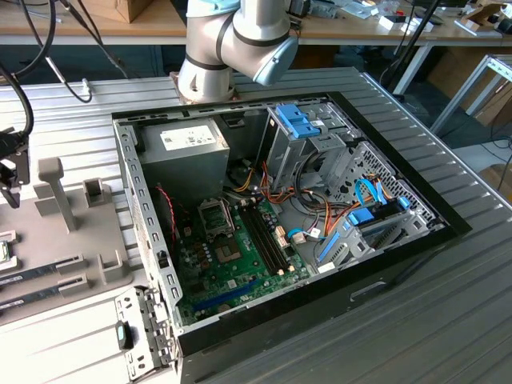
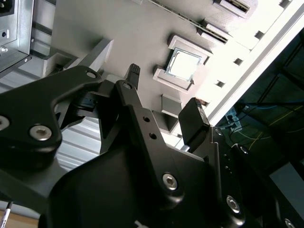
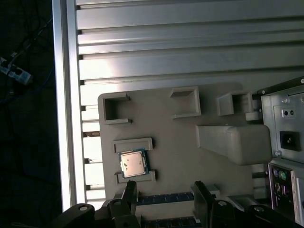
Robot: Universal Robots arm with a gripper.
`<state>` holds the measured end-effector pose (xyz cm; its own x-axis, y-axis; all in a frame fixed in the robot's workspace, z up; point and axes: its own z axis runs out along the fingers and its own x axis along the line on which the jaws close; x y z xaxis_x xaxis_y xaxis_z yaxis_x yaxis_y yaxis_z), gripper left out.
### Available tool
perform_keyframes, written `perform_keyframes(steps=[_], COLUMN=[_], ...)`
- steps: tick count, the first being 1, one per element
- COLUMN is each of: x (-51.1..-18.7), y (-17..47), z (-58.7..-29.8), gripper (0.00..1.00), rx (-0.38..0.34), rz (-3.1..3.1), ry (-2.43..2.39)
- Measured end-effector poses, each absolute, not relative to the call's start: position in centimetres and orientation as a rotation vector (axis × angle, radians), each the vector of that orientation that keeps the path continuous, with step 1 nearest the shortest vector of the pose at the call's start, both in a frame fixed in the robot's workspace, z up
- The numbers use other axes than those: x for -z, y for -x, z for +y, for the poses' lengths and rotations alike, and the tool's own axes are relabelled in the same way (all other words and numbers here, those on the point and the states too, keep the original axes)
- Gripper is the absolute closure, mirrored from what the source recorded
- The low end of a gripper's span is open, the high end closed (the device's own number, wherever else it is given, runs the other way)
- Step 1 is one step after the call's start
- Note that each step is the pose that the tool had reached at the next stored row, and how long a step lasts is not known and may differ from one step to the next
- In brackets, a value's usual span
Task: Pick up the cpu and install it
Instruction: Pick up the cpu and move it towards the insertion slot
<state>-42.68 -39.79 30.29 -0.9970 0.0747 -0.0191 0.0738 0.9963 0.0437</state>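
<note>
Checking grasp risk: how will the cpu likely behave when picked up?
The cpu looks thin, flat and rigid, so probably stiff and light. Its shiny metal top may be slippery. Lying low between ledges of the holder, it likely offers the open claw only thin edges.

A robotics lab or workshop, by the look of it — a robot arm [image 1: 232, 40] rises from a ribbed metal table [image 1: 448, 320] beside an opened computer case [image 1: 132, 184] and a grey fixture plate [image 1: 88, 232], with wooden workbenches [image 1: 80, 32] behind — a cardboard box [image 1: 124, 6], trailing black cables [image 1: 53, 32].
</note>
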Motion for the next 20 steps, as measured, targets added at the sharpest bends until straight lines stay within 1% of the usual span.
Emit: perform_keyframes(steps=[20], x=[-29.59], y=[42.68], z=[-39.79], gripper=[0.4], rx=[-0.067], rz=[3.118], ry=[-0.116])
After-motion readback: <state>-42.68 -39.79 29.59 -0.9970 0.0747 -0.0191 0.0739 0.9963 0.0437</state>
